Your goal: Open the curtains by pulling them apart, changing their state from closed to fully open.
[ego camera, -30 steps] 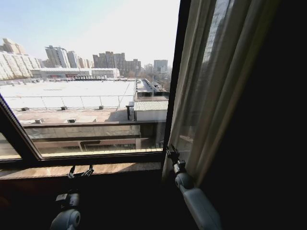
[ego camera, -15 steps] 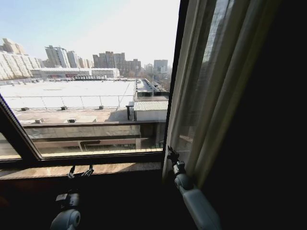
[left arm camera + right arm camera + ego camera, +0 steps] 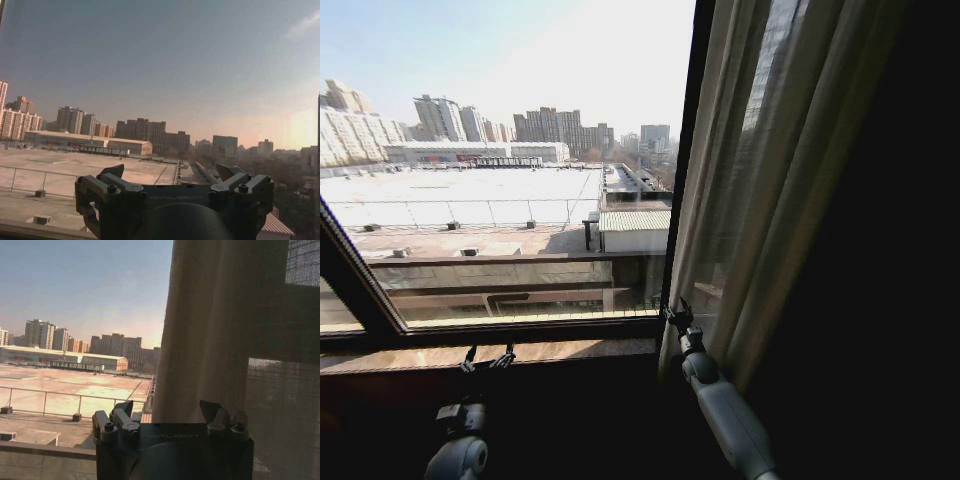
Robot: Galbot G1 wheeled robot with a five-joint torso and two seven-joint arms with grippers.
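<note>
The right gripper (image 3: 675,316) has crept up, jaws spread, at the bunched sheer curtains (image 3: 760,180); left gripper (image 3: 487,359) idle, jaws spread

one sheer curtain (image 3: 750,190), one dark drape (image 3: 880,250), one window frame (image 3: 682,160), two grippers.

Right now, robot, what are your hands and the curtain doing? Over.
Left gripper open, parked low by the window sill. Right gripper open at the edge of the sheer white pleated curtain, which is bunched at the right. Nothing in the way.
</note>
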